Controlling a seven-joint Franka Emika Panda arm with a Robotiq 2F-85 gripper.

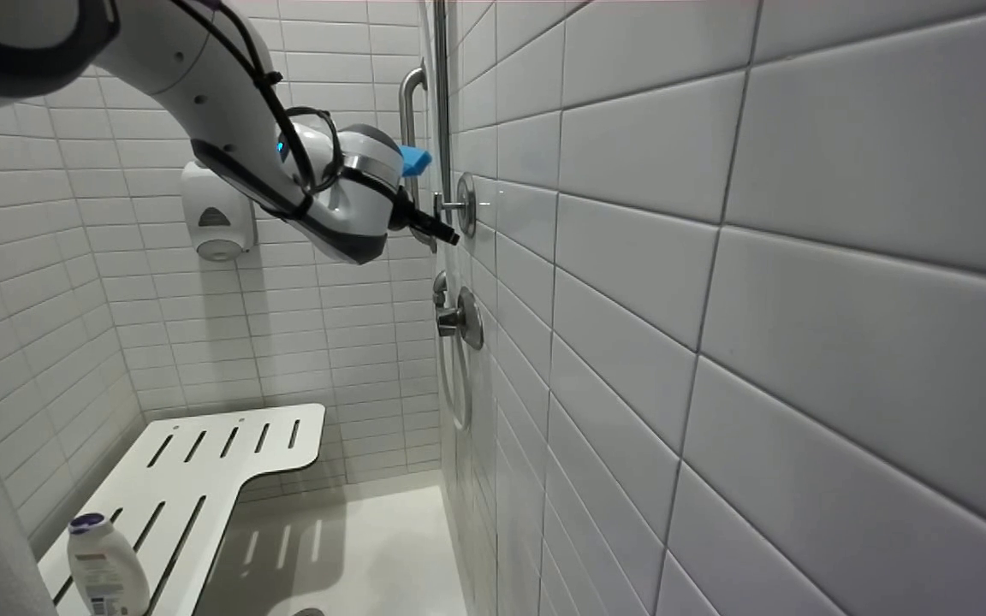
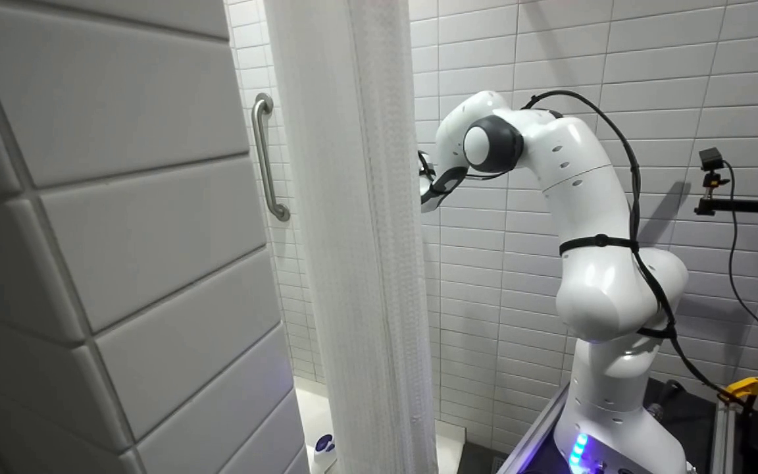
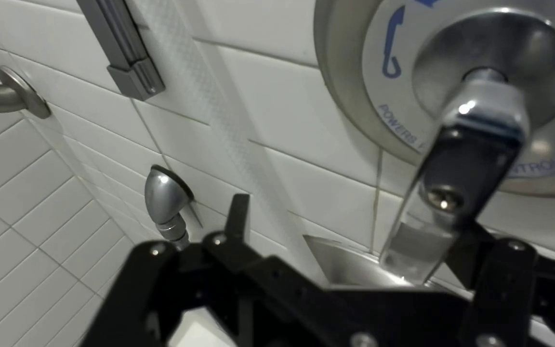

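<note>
My gripper is open, its black fingers spread wide in the wrist view. A shiny metal lever handle hangs down from a round valve plate with blue markings. The lever's lower end lies between the fingers in the picture, close to the right one; I cannot tell whether they touch. In an exterior view the gripper is by the tiled wall, just below the lever and its plate. A lower valve sits beneath. In an exterior view the curtain hides the gripper.
A grab bar and a vertical rail stand behind the gripper. A hose elbow juts from the wall. A hose hangs below. A soap dispenser, a slotted bench and a white bottle are on the left.
</note>
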